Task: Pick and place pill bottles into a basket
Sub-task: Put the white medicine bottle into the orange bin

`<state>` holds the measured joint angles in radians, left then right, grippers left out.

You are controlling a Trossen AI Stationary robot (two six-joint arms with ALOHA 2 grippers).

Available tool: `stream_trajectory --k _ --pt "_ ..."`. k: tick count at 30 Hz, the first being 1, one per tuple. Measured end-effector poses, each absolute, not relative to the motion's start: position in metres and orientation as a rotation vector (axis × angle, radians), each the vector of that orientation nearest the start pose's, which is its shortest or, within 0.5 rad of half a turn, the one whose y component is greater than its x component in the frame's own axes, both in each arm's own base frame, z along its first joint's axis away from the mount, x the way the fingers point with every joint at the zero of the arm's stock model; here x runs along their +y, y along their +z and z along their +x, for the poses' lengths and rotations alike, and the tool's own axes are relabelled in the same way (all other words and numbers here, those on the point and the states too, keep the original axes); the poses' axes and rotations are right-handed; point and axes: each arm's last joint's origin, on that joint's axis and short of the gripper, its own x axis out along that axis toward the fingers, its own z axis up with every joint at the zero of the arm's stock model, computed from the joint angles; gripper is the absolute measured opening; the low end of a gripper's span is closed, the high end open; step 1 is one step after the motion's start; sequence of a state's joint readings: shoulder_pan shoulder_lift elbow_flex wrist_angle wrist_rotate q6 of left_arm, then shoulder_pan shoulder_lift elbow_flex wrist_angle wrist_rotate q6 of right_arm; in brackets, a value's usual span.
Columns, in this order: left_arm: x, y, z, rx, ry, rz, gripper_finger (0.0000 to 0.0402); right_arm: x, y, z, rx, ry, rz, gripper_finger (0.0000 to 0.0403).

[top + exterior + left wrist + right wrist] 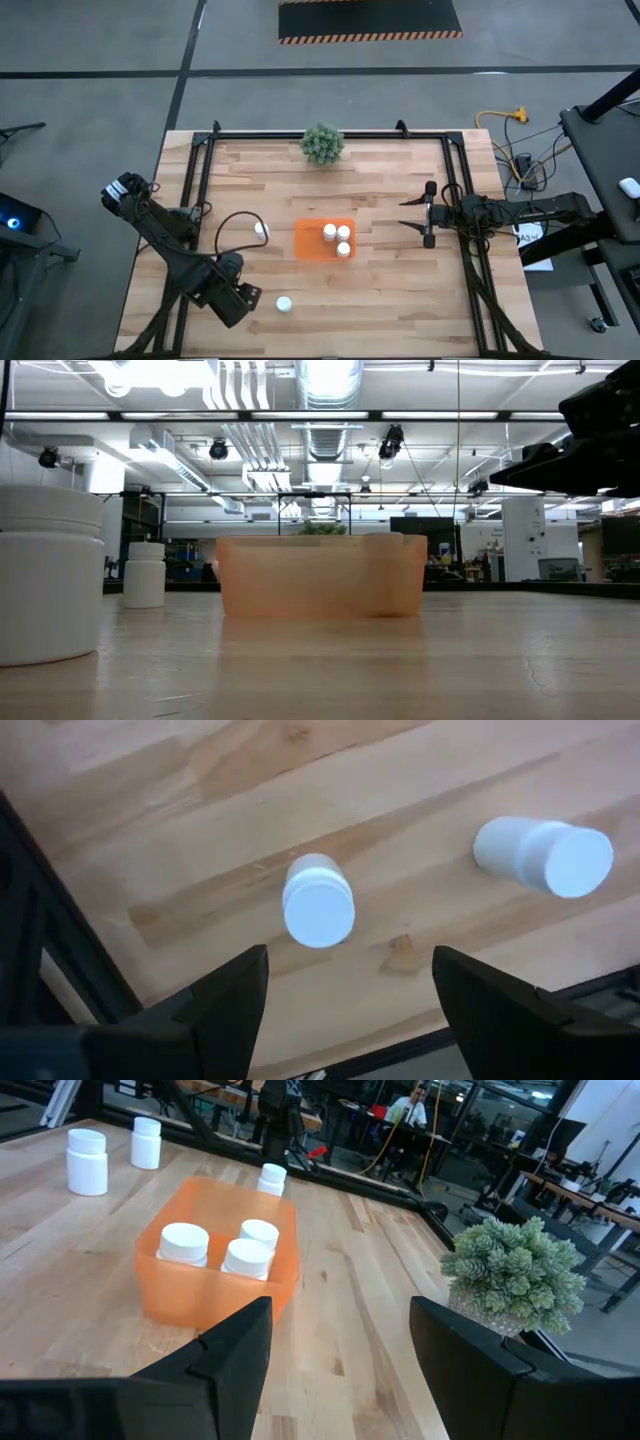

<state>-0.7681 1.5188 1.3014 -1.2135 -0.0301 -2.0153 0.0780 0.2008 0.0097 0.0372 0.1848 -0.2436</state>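
Jaws on the left gripper point(345, 1010) stand wide, empty, w/ one bottle point(318, 900) just ahead between the fingers, another point(545, 855) beside it. You risk clipping its cap and tipping it if you drop off-centre. Arm is angled down near the table's front-left. Right gripper point(427, 214) waits open, empty, right of the tray point(308, 240), three bottles point(337, 239) inside.

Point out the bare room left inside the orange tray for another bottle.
The tray's left half, toward the left gripper, is bare. Its right half is crowded with three bottles.
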Motion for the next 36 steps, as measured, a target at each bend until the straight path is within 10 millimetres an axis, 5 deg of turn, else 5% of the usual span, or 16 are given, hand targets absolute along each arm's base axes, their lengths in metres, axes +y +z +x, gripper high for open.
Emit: stream_trajectory --k 18,36 --pt "-0.205 0.241 0.213 1.297 0.980 -1.019 0.0265 0.003 0.154 0.108 0.165 -0.086 -0.263 0.0226" --pt "-0.203 0.224 0.209 1.361 1.035 -0.980 0.0265 0.003 0.154 0.108 0.165 -0.086 -0.263 0.0226"
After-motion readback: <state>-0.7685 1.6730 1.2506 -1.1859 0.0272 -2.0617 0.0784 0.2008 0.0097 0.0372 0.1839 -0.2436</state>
